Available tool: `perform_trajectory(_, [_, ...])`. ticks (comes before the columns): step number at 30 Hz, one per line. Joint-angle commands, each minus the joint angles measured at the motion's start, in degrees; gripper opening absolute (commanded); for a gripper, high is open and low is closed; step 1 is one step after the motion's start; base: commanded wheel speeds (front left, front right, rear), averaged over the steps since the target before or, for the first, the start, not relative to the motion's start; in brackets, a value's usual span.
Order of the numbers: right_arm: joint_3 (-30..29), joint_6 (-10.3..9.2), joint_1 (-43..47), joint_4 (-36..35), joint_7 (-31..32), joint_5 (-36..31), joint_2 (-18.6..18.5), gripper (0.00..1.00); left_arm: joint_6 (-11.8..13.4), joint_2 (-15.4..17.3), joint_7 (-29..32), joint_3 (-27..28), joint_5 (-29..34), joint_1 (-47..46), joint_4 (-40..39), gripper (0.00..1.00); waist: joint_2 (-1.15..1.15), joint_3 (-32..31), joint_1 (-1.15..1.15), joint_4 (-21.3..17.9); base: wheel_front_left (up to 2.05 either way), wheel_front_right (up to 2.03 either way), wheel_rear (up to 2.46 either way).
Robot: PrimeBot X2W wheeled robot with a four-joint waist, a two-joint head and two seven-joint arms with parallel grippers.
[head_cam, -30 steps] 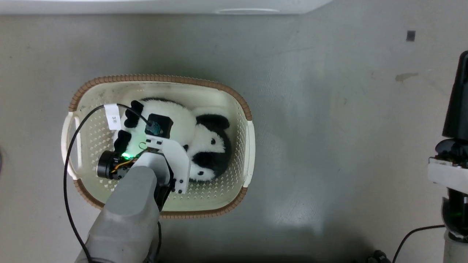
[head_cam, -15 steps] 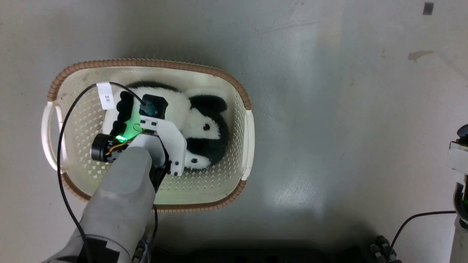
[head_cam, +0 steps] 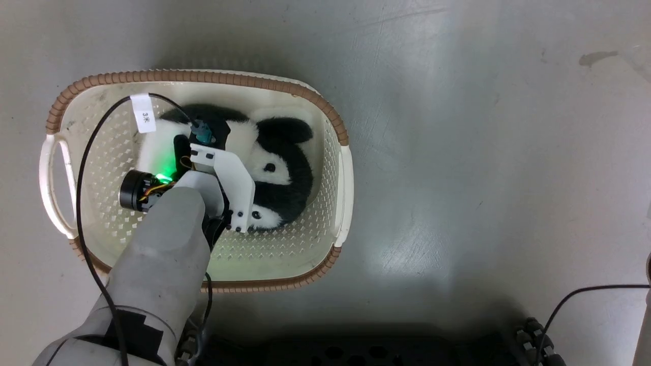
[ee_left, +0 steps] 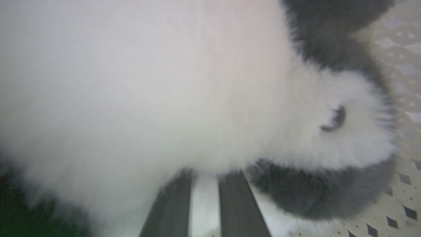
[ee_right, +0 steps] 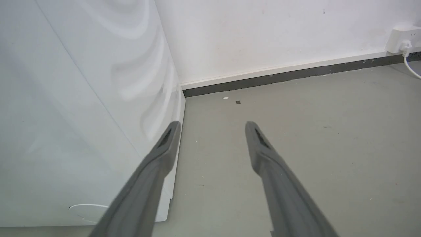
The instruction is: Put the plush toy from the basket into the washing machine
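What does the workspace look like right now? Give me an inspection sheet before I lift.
Surface: grey floor, glossy in patches.
Job's things: plush toy lying in the basket; washing machine, its white side beside the right gripper.
Clutter: dark stain on the floor; small scraps near the skirting.
Grippers: left gripper down in the basket, fingers closed on the toy's white fur; right gripper open, holding nothing.
Cables: black cable with a white tag crosses the basket to the left arm; another black cable to the right arm; white cord at the wall socket.
Surroundings: white wall, dark skirting.
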Motion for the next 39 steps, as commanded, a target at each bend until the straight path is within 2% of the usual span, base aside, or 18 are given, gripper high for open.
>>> perform_trajectory(1, [-0.19, 0.03, -1.05, -0.05, -0.26, 0.35, -0.03, 1.0, 0.59, 0.78, 0.24, -0.3, -0.13, 1.44, 1.41, 0.0, 0.0, -0.41, 0.0, -0.08, 0.0, 0.0, 0.0])
perform_trajectory(10, [0.61, 0.03, -1.16, 2.65, -0.26, 1.11, -0.03, 1.0, -0.31, 0.99, -3.76, -1.3, -0.32, 2.93, 1.41, 0.0, 0.0, -6.16, 0.0, -0.26, 0.0, 0.0, 0.0])
perform_trajectory(25, [3.35, 0.03, 5.87, 9.05, -0.26, 0.81, -0.03, 1.0, -3.64, 0.56, -15.22, -5.18, 0.3, 11.68, 1.41, 0.0, 0.0, -26.78, 0.0, 2.59, 0.0, 0.0, 0.0])
perform_trajectory(33, [3.46, 0.03, 11.06, 11.23, -0.26, 0.89, -0.03, 1.0, -4.02, 0.26, -21.85, -6.64, 0.34, 16.16, 1.16, 0.0, 0.0, -36.57, 0.0, 4.04, 0.0, 0.0, 0.0])
perform_trajectory(39, [3.22, 0.03, 14.52, 12.08, -0.26, 1.1, -0.03, 1.0, -2.67, 0.71, -24.52, -6.26, -0.31, 18.7, -1.66, 0.0, 0.0, -42.14, 0.0, 5.18, 0.0, 0.0, 0.0])
